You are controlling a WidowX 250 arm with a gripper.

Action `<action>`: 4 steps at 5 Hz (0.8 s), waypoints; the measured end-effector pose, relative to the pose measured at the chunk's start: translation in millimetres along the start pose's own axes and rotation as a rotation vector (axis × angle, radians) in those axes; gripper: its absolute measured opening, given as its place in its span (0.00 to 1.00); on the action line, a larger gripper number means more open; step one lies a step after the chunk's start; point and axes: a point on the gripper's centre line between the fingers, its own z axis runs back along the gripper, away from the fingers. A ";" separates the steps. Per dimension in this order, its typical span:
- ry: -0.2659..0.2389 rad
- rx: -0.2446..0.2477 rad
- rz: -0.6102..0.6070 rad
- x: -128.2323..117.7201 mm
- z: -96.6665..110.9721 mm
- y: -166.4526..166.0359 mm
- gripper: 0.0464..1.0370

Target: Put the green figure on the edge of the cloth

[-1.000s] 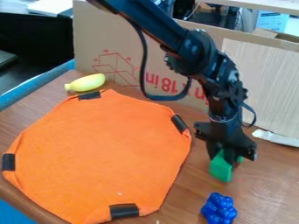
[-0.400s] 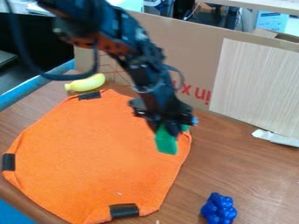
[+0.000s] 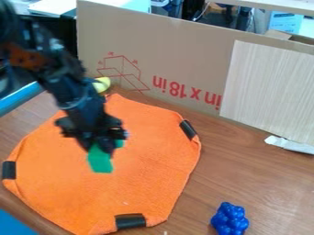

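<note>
My gripper (image 3: 103, 146) hangs over the left-centre part of the orange cloth, shut on the green figure (image 3: 100, 160). The figure's lower part sticks out below the fingertips, with a small bit showing at their right side. The orange cloth (image 3: 138, 183) lies spread on the wooden table, with black strips along its edge. How high the figure is above the cloth I cannot tell.
A yellow banana-like toy (image 3: 103, 84) is partly hidden behind the arm, past the cloth's back edge. Blue grapes (image 3: 230, 220) lie at the front right. A cardboard panel (image 3: 184, 59) stands along the back, and a white strip (image 3: 289, 144) lies at the right.
The gripper has swung left from the table right of the cloth to over the cloth, carrying the green figure. The arm now covers part of the yellow toy.
</note>
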 end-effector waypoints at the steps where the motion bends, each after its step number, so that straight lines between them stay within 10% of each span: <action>1: 0.013 0.057 0.022 -5.0 1.1 23.4 0.24; 4: 0.002 0.198 0.239 2.8 -20.5 86.6 0.24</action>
